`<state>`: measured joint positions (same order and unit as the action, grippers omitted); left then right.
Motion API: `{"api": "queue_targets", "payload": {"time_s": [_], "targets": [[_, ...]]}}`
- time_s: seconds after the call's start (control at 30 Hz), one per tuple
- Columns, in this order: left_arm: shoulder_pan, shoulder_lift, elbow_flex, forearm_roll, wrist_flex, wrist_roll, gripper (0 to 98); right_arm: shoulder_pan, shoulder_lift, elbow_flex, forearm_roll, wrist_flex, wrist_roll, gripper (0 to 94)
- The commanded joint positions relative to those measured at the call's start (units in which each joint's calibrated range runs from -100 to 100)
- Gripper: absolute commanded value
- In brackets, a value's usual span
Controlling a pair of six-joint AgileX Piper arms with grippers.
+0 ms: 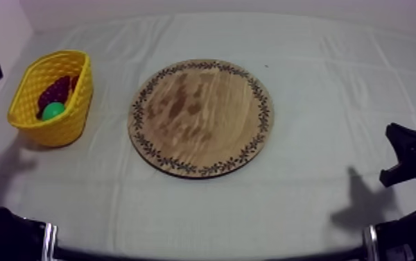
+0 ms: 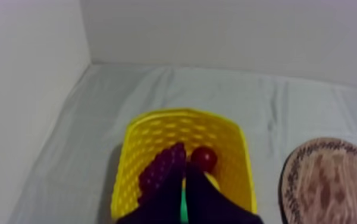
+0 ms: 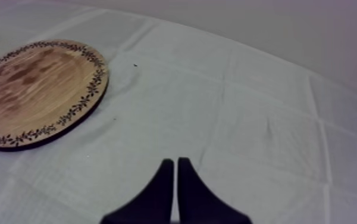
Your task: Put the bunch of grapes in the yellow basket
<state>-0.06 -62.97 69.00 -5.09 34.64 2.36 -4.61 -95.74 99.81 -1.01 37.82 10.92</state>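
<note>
Bunch of grapes [image 1: 57, 90] sits in the yellow basket [image 1: 74, 104], nine o'clock of the wooden board [image 1: 200, 118]. Left claw [image 2: 185, 179] and right claw [image 3: 175, 162] are closed empty: delivery seemingly done.

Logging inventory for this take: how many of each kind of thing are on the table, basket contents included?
wooden board: 1
yellow basket: 1
bunch of grapes: 1
small red fruit: 1
green fruit, kind unclear: 1
Total: 5

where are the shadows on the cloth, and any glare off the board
Top view: arm shadows darken the cloth at both lower sides; the wooden board shows no glare. Left wrist view: the yellow basket throws a shadow on the cloth beside it.
</note>
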Motion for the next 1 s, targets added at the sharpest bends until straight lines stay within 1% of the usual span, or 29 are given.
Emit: {"api": "queue_targets", "payload": {"time_s": [0.0, 0.2, 0.43, 0.6, 0.97], "targets": [[-0.28, -13.82, 8.91, 0.44, 0.36, -1.18, 0.0, 0.02, -0.01, -0.03, 0.01, 0.0, -0.01, 0.4], [-0.66, -25.08, 17.99, 1.12, 1.63, -2.87, 0.0, 0.02, -0.01, -0.03, 0.01, 0.0, -0.01, 0.4], [-0.83, -32.86, 24.84, 1.53, 1.79, -3.72, 0.0, 0.02, -0.01, -0.03, 0.01, 0.0, -0.01, 0.4], [-0.92, -35.94, 28.56, 1.67, 1.58, -4.1, 0.0, 0.02, -0.01, -0.03, 0.01, 0.0, -0.01, 0.4], [-0.58, -36.76, 30.79, 2.76, -1.83, -3.24, 0.0, 0.02, -0.01, -0.03, 0.01, 0.0, -0.01, 0.4]]}}
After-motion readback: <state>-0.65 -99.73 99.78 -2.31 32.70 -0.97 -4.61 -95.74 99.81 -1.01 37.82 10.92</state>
